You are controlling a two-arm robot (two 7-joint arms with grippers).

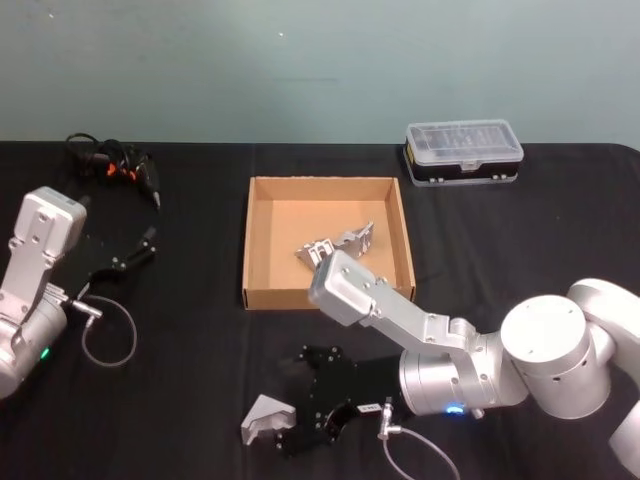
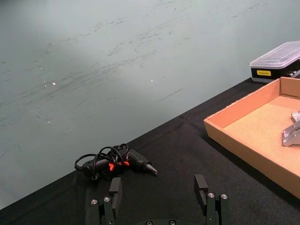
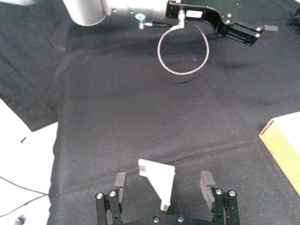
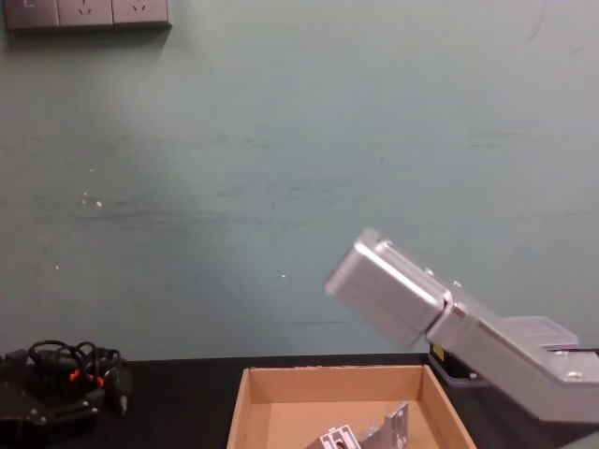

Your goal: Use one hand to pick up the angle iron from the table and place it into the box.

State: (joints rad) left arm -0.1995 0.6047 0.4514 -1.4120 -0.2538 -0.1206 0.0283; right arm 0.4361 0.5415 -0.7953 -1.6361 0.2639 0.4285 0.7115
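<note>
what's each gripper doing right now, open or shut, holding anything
Left gripper: open, holding nothing, parked on the left.
Right gripper: open, low at the angle iron, not gripping it.

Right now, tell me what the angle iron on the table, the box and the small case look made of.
The angle iron, between the open right gripper fingers: likely metal, with pale grey matte faces. The box: tan cardboard, with plain matte walls. The case: apparently plastic, with a black base and a clear lid. The left gripper rests open over the table, on its left.
</note>
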